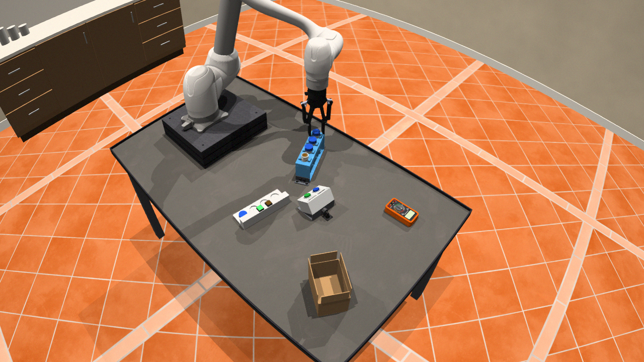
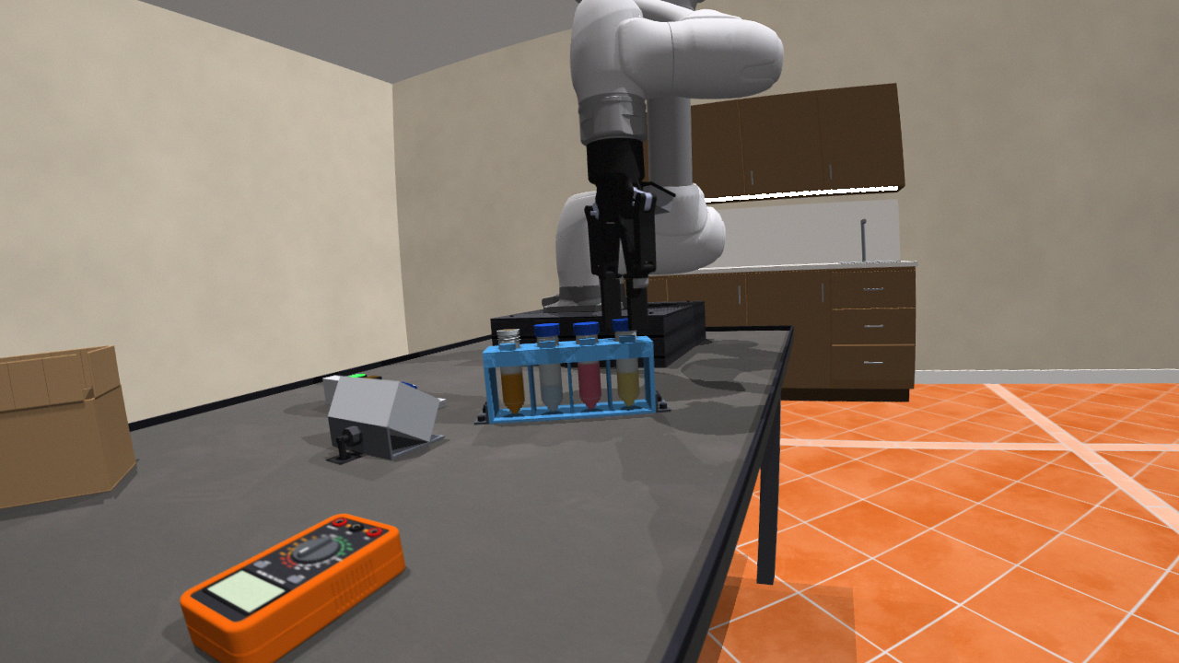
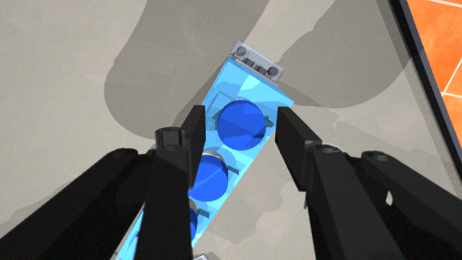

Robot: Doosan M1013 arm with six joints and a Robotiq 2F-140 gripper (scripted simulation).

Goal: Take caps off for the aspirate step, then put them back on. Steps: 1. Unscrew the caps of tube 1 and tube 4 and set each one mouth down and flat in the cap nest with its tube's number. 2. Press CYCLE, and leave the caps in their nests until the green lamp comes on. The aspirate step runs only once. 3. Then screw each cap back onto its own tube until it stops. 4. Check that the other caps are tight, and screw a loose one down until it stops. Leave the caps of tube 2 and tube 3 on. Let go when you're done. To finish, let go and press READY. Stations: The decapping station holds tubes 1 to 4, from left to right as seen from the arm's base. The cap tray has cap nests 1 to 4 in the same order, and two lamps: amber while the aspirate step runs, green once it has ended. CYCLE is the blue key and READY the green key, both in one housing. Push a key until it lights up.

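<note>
Our hand (image 3: 240, 135) hangs over the end tube of the blue rack (image 2: 568, 355), on the arm-base end of the row. Fingers are parted, one each side of that tube's blue cap (image 3: 241, 124), with a visible gap on both sides, so we're released and holding nothing. The cap sits on its tube.

From the side view we see four tubes in the rack: the amber one at the far left (image 2: 510, 387) has no cap and shows bare thread; the other three wear blue caps. The missing cap (image 1: 243, 213) lies in the end nest of the white tray (image 1: 278, 198). A green square (image 1: 259, 207) on the tray looks lit, a brown one beside it is dark.

The key box (image 1: 315, 204) sits just beside the tray, with the green key (image 1: 307, 194) and blue key (image 1: 317, 189) on top. Whether either key is lit, we can't tell.

Also on the table (image 1: 225, 166): an orange meter (image 1: 401, 211) and an open cardboard box (image 1: 328, 283), both well apart from the rack.
</note>
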